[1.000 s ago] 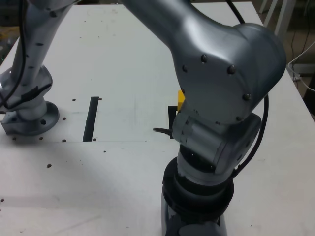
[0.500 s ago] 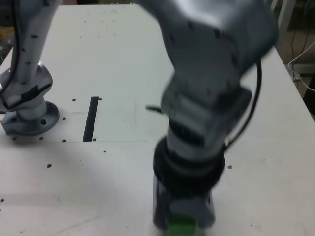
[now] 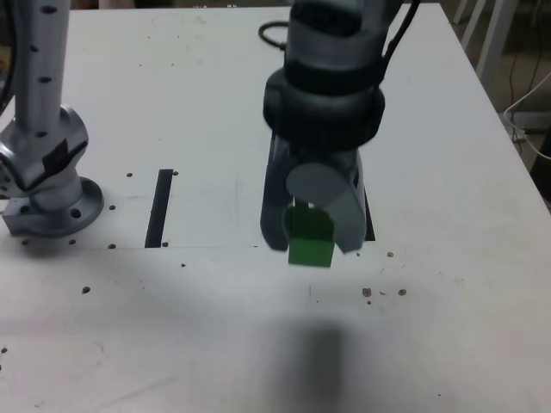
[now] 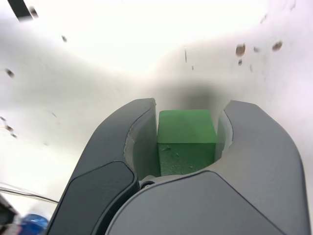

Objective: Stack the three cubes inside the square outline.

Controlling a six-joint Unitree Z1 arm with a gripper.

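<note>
A wide white table point(image 3: 198, 103) fills the exterior view, scuffed and dotted with small dark holes, with a few brownish specks point(image 3: 383, 291) near the front. At the exterior view's right edge white furniture legs point(image 3: 486, 34) and cables stand on a darker floor. On the exterior view's left, the arm's grey round base point(image 3: 47, 202) is bolted to the table; a straight black strip point(image 3: 159, 207) lies just beside it. The silver arm comes down at centre, and its dark gripper point(image 3: 312, 237) is clamped on the green cube point(image 3: 310, 238), held above the table with a blurred shadow under it. A black sliver of the square outline point(image 3: 369, 222) shows behind the gripper, which hides the rest. In the wrist view the green cube point(image 4: 186, 141) sits between both jaws.
</note>
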